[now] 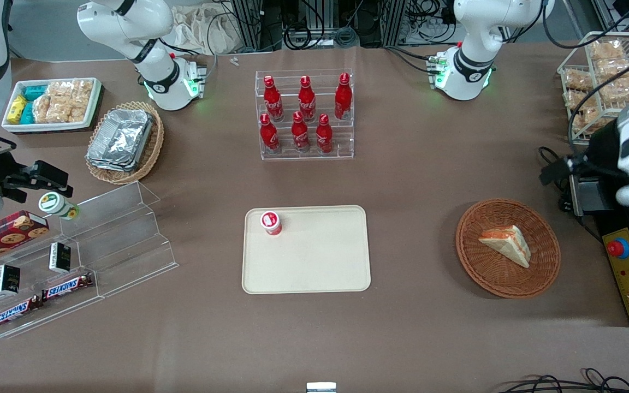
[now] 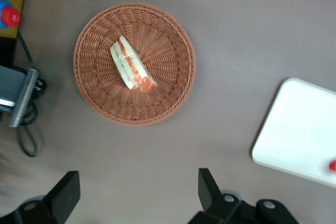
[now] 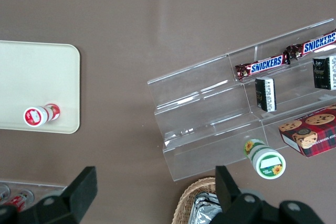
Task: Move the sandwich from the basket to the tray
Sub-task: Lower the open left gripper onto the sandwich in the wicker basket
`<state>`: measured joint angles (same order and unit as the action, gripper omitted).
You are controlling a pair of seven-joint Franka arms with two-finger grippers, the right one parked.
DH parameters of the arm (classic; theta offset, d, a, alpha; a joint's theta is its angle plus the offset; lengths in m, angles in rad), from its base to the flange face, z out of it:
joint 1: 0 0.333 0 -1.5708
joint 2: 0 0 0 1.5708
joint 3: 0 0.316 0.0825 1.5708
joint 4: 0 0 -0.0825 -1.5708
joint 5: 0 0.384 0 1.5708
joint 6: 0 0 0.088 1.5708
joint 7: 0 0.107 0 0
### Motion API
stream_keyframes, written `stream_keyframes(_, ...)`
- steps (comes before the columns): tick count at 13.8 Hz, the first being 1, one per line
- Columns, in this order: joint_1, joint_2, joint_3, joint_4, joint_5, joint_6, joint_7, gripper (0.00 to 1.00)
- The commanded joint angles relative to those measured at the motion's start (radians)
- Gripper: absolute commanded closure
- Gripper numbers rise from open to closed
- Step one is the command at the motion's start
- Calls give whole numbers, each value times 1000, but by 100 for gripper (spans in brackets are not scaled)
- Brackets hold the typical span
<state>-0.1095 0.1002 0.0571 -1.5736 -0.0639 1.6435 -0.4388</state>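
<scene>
The sandwich (image 1: pixel 505 244) (image 2: pixel 132 70), a white wedge with orange-red filling, lies in the round reddish-brown basket (image 1: pixel 470 262) (image 2: pixel 94 93) toward the working arm's end of the table. My gripper (image 1: pixel 557 168) (image 2: pixel 137 179) hangs well above the table close to the basket. It is open wide and holds nothing. The cream tray (image 1: pixel 314 262) (image 2: pixel 299 135) (image 3: pixel 37 72) lies flat in the middle of the table. A small red-capped bottle (image 1: pixel 271 222) (image 3: pixel 39 115) stands on one of its corners.
A clear rack of red cola bottles (image 1: pixel 306 114) stands farther from the front camera than the tray. A yellow control box (image 1: pixel 628 273) and cables lie beside the basket. A wire rack of snack bags (image 1: pixel 598 82), a tan basket of foil containers (image 1: pixel 123 142) and a stepped acrylic shelf (image 1: pixel 101 245) line the table's ends.
</scene>
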Motion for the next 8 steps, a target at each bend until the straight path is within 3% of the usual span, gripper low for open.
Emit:
stream_keyframes(1,26,45,6,-72,-5,90,-136,0)
stream_keyframes(5,45,203,6,-143,45,275,-291,0)
stream_keyframes(8,44,318,3,-149,42,390,-443,0)
